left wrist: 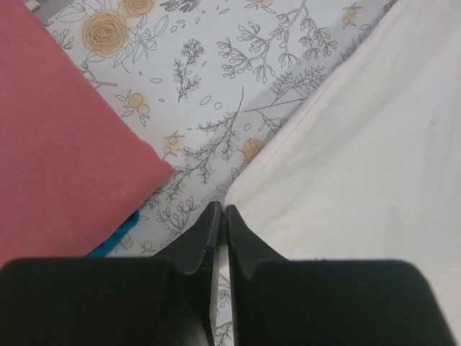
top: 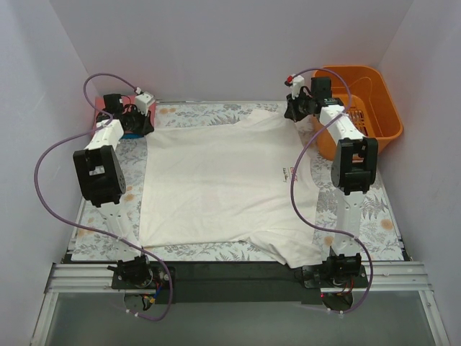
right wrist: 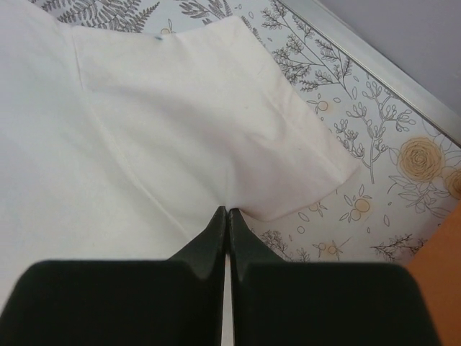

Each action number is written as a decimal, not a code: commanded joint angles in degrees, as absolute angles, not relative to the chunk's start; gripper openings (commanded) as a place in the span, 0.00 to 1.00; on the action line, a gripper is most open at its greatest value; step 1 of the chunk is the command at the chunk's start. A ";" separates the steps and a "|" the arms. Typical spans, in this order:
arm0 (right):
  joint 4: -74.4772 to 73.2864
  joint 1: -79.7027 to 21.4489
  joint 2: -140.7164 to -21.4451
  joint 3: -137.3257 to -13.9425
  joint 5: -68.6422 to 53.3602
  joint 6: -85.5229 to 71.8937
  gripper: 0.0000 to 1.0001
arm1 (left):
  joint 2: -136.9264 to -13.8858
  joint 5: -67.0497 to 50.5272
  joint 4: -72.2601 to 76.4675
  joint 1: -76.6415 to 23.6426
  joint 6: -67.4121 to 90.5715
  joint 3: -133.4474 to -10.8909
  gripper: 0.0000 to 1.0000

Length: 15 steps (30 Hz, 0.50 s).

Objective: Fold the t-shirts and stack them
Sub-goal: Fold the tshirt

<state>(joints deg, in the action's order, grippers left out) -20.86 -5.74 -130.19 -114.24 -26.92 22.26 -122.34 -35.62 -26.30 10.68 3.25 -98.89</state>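
Observation:
A white t-shirt [top: 216, 187] lies spread flat on the floral table cover [top: 367, 216], with a small print showing. My left gripper [top: 148, 128] is at its far left corner. In the left wrist view the left gripper [left wrist: 222, 209] is shut, with the corner of the white t-shirt [left wrist: 360, 144] meeting its tips. My right gripper [top: 294, 115] is at the far right sleeve. In the right wrist view the right gripper [right wrist: 227, 210] is shut on the edge of the white t-shirt [right wrist: 144, 144], and the cloth puckers at the tips. A folded salmon-red t-shirt [left wrist: 57, 144] lies to the left, with a sliver of the blue t-shirt [left wrist: 119, 234] under it.
An orange basket [top: 367, 101] stands at the far right corner, close beside the right arm; the basket [right wrist: 439, 281] also shows in the right wrist view. A metal rail [top: 230, 277] runs along the near table edge between the arm bases. Walls close in the far side and both flanks.

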 commanded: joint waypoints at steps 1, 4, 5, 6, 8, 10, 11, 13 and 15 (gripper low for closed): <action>-19.78 -5.27 -124.46 -111.54 -28.48 22.67 0.01 | -114.01 -38.76 -24.17 12.22 0.35 -95.81 0.00; -19.86 -5.01 -121.65 -108.12 -28.74 23.38 0.01 | -111.37 -39.73 -24.08 12.74 -3.07 -92.12 0.00; -19.86 -4.92 -120.16 -107.32 -28.83 23.47 0.01 | -109.79 -39.90 -23.91 12.74 -4.21 -91.24 0.00; -19.86 -4.92 -119.45 -106.44 -28.83 23.90 0.01 | -109.08 -39.99 -23.91 12.92 -5.00 -90.10 0.00; -19.95 -4.75 -117.34 -103.63 -28.74 24.26 0.01 | -106.98 -40.08 -23.91 13.01 -6.67 -87.02 0.00; -20.13 -4.83 -114.98 -101.52 -28.83 25.13 0.01 | -105.74 -39.90 -24.00 13.10 -8.69 -84.12 0.00; -20.30 -4.75 -114.27 -99.34 -29.00 25.48 0.01 | -104.60 -40.08 -24.26 13.27 -9.31 -83.24 0.00; -20.39 -4.57 -111.81 -97.22 -28.92 26.62 0.01 | -103.54 -40.16 -24.35 13.45 -10.81 -80.61 0.00; -20.57 -4.48 -110.31 -93.97 -28.92 27.24 0.01 | -101.79 -40.34 -24.43 13.80 -12.56 -79.02 0.00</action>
